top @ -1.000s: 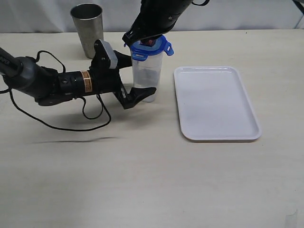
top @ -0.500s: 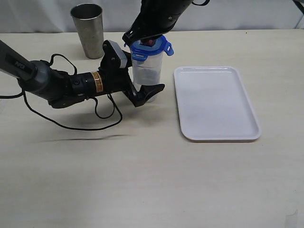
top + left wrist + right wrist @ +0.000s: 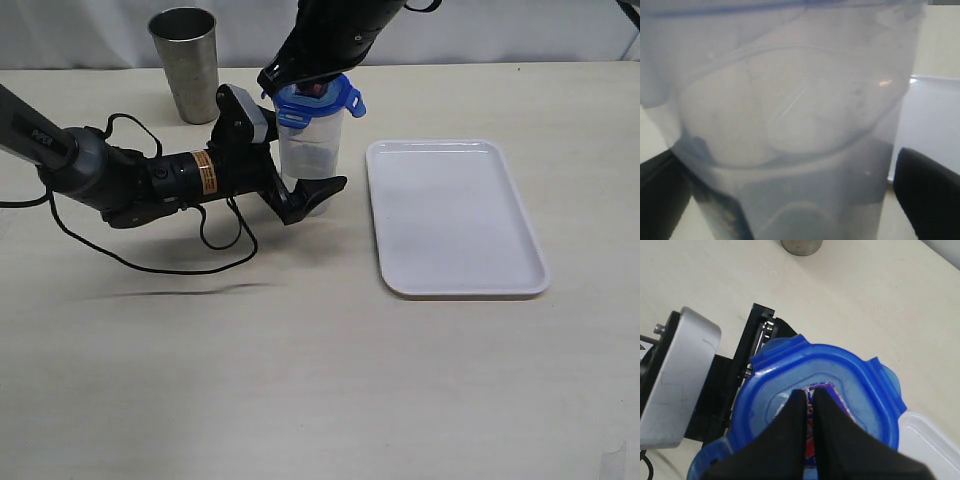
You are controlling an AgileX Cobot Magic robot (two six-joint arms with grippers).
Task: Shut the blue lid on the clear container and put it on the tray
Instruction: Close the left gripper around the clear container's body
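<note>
Left claw (image 3: 790, 195) is released, jaws wide and straddling the lower half of the clear container (image 3: 305, 165). One finger (image 3: 925, 195) sits on each side. Can't tell if either actually touches the wall. The point is to brace the container so it can't tip or slide while I push from above.

Right claw (image 3: 809, 399) is clenched with nothing in it. The closed tips bear down on the middle of the blue lid (image 3: 318, 100), right on the red-and-white label. Closed tips give one stiff pusher, and pressing at the centre loads the rim evenly.

The lid sits on the container mouth, roughly level. The flaps look splayed outward in the right wrist view, so I judge it seated but not latched.

The container stands upright on the surface (image 3: 300, 380), left of the tray (image 3: 455, 215), near it but apart. Nothing is on the tray yet. The steel cup (image 3: 185, 60) is far-left, out of the way.

Risk: an off-centre push cocks the lid or tips the container toward the near finger.
</note>
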